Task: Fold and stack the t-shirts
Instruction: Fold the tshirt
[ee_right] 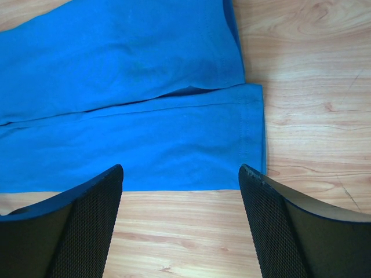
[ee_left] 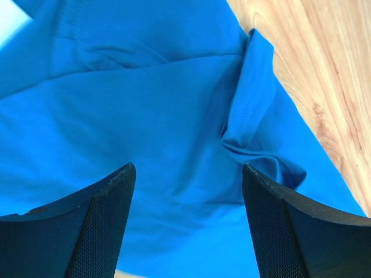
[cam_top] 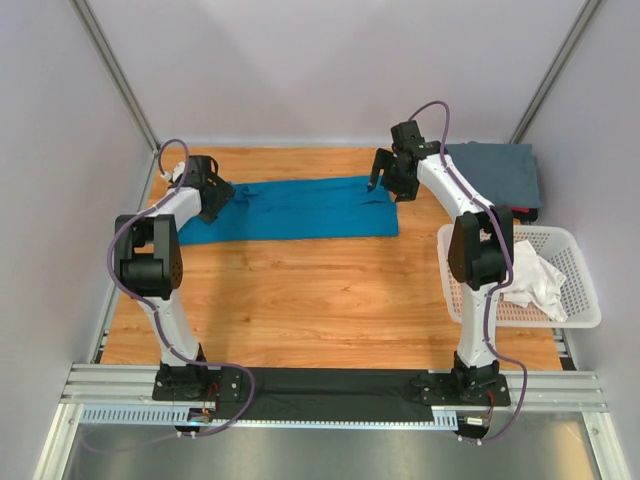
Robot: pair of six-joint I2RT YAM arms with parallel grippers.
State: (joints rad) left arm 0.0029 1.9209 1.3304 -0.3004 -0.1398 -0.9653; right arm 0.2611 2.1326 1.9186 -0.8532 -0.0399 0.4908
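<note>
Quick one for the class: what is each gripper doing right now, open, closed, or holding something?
Left gripper: open, over the teal-blue t-shirt, holding nothing.
Right gripper: open, over the same shirt's edge, holding nothing.

Matt teal cloth t-shirt, grained wooden table, white plastic basket

Top view: left gripper covered the teal t-shirt's left end. Right arm hid part of the grey t-shirt and of the white t-shirt in the basket. Both wrist views cropped the teal cloth at the frame edges.
</note>
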